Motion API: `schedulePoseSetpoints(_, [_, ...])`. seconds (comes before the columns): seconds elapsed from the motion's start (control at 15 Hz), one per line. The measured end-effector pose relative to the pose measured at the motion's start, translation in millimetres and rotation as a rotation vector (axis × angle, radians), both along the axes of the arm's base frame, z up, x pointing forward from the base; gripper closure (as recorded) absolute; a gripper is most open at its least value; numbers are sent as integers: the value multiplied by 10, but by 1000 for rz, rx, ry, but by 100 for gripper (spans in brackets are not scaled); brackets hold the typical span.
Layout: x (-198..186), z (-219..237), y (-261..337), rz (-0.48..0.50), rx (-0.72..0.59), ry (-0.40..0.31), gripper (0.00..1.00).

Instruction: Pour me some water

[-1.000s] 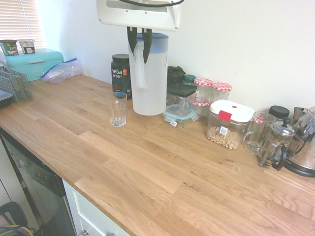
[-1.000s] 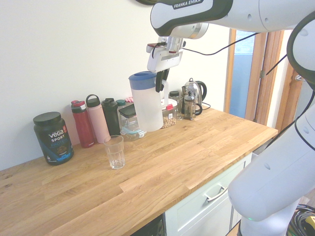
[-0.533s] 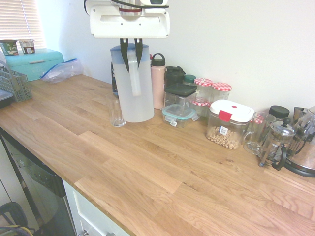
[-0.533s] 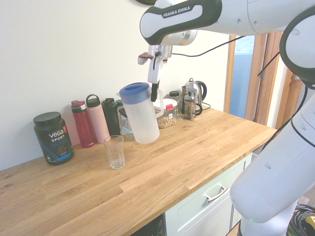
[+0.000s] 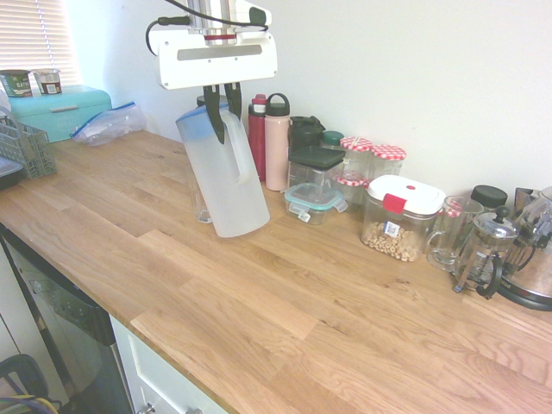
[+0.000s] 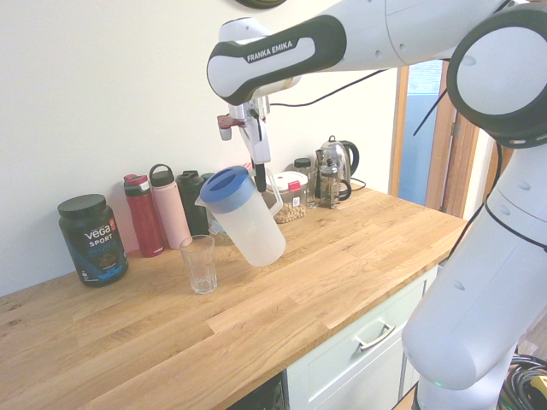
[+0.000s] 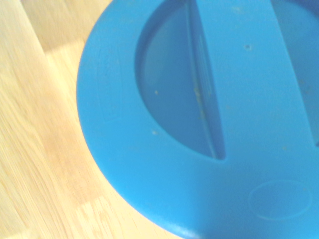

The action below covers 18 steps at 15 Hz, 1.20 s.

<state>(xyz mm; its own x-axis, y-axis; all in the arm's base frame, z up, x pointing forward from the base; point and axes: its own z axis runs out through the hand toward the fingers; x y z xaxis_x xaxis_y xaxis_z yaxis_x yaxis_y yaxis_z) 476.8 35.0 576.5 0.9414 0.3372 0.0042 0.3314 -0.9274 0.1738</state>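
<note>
— What does the arm hold over the wooden counter (image 5: 285, 293)?

— The gripper (image 5: 222, 115) points down, its dark fingers (image 5: 211, 110) clamped on the handle of a translucent pitcher (image 5: 226, 177) with a blue lid. The pitcher hangs tilted, its lid end leaning toward the picture's left, its base toward the right.

— And the glass?

— The glass (image 5: 200, 205) stands upright on the counter behind the pitcher, mostly hidden by it.

— What lines the wall?

— A red bottle (image 5: 257, 138) beside a pink bottle (image 5: 277, 142), then checked-lid jars (image 5: 373, 168), a white-lidded cereal container (image 5: 401, 217) and a French press (image 5: 486, 250).
</note>
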Motion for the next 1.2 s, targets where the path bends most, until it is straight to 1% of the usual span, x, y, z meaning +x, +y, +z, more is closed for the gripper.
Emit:
schedulePoseSetpoints(0.2, [100, -83, 110, 17, -71, 8, 100])
schedulePoseSetpoints(0.53, [303, -190, 354, 30, -273, 17, 100])
schedulePoseSetpoints(0.93, [491, -353, 578, 32, -396, 39, 100])
schedulePoseSetpoints(1.2, [478, -306, 653, 42, -453, 44, 100])
